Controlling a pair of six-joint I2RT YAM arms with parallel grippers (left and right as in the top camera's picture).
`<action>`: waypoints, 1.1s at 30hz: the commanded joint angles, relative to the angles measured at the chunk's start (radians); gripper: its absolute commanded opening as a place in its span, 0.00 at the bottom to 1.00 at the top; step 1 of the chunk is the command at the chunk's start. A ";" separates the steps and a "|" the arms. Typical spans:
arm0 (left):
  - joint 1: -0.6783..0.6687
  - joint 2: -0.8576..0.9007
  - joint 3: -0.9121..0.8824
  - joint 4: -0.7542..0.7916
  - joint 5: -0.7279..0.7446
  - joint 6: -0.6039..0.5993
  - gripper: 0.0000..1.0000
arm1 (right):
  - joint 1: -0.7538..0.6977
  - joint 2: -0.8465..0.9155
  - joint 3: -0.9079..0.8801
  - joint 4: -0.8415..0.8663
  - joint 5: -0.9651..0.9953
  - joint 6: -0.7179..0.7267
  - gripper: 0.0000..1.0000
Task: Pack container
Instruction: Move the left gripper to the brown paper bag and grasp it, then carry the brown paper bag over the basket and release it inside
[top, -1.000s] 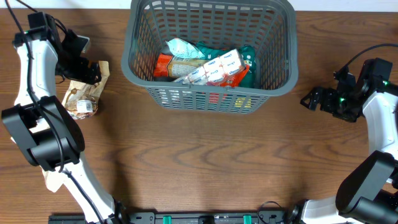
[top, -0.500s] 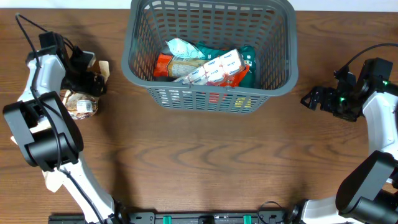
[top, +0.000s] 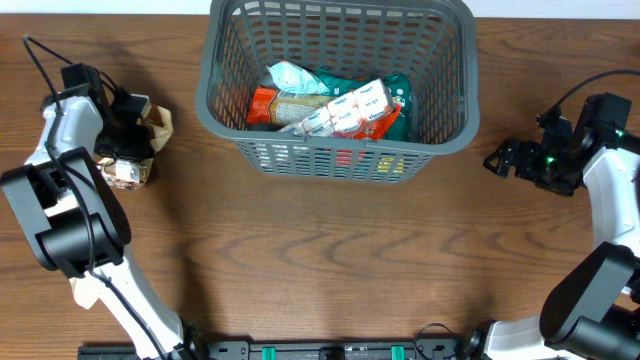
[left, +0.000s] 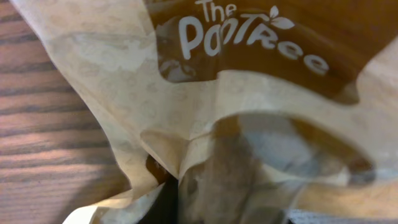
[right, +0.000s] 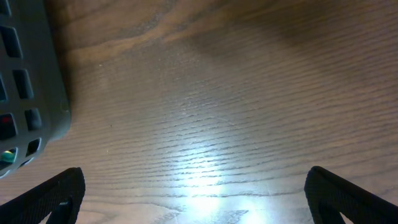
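The container (top: 335, 155), a dark grey lattice basket, stands at the back middle with several snack packets (top: 335, 110) inside. Left of it a tan and brown snack packet (top: 132, 166) lies on the table. My left gripper (top: 132, 135) is down on its middle and shut on it. In the left wrist view the crumpled packet (left: 249, 93), printed "The PanTree", fills the picture and hides the fingertips. My right gripper (top: 497, 160) hovers to the right of the container, open over bare wood (right: 196, 193), with the container's corner (right: 37, 74) at its left.
Both arms rise from the table's front corners. A cable (top: 45, 50) loops by the left arm. Bare brown wood (top: 330, 260) spreads in front of the container.
My left gripper has dropped onto the tan packet and shut on it, bunching the packet and drawing it slightly left. The right arm has not moved.
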 joint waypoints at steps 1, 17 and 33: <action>0.002 0.006 -0.009 -0.020 0.015 -0.008 0.06 | 0.004 -0.015 -0.001 -0.005 0.003 -0.004 0.99; -0.069 -0.480 0.208 -0.086 0.122 -0.287 0.06 | 0.004 -0.015 -0.001 -0.016 0.003 -0.035 0.99; -0.697 -0.546 0.373 -0.089 0.122 0.448 0.06 | 0.004 -0.015 -0.001 -0.016 0.003 -0.034 0.99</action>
